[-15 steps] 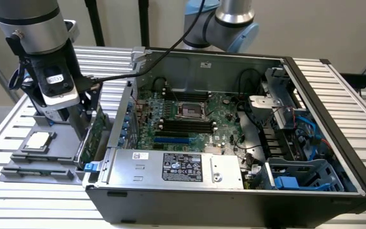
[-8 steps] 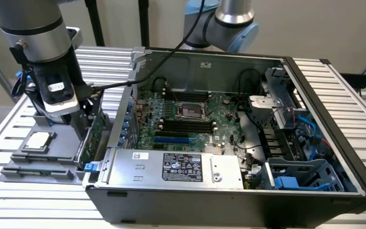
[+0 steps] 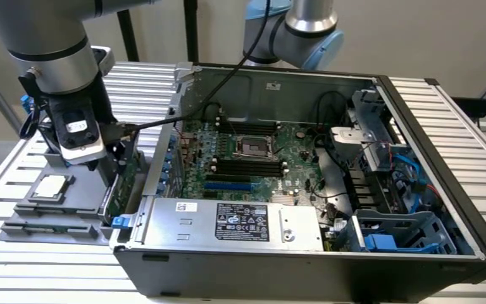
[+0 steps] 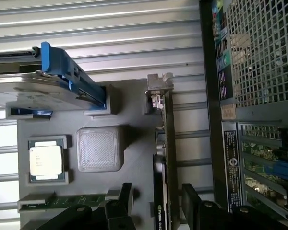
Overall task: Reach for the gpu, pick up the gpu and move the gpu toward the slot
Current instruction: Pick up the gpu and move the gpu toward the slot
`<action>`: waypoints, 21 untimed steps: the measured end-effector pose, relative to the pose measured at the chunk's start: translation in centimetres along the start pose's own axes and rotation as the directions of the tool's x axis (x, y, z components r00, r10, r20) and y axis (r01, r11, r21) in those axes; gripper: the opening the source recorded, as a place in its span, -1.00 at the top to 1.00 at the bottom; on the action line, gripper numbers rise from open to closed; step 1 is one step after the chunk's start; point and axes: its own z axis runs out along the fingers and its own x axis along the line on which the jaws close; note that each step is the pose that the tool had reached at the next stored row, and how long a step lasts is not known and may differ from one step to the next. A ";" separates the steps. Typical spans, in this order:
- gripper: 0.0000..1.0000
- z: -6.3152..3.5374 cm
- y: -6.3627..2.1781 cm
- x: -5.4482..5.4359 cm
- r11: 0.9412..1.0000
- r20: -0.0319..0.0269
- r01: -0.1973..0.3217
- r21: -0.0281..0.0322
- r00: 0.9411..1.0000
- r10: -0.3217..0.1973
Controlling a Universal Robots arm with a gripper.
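"Where is your gripper?"

"My gripper (image 4: 157, 189) is spread wide, with one finger on each side of the gpu card (image 4: 167, 139). It is not squeezing the card."

"Where is the card?"

"It stands on its edge in the gray tray (image 4: 134, 124), beside the computer case (image 4: 259, 57)."

"How do you do this well?"

"I think I should stay straight and keep the card in the middle, so no finger bumps it."

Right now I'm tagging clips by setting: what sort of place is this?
Probably a robot lab bench for PC assembly: an open computer case on a slatted metal table, beside a parts tray holding a CPU and the gpu.
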 end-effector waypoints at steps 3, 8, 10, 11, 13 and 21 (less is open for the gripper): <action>-0.08 0.54 -0.02 0.0 1.000 0.000 -0.002 0.000 1.000 0.002; -0.08 1.44 -0.05 0.0 1.000 0.000 -0.002 0.000 1.000 0.002; -0.08 1.82 -0.06 -0.1 1.000 0.000 -0.002 0.000 1.000 0.002; -0.08 2.00 -0.07 -0.1 1.000 0.000 -0.002 0.000 1.000 0.002; -0.08 2.36 -0.07 -0.1 1.000 0.000 -0.002 0.000 1.000 0.002; -0.08 3.16 0.52 -0.1 1.000 0.003 -0.002 0.000 1.000 0.002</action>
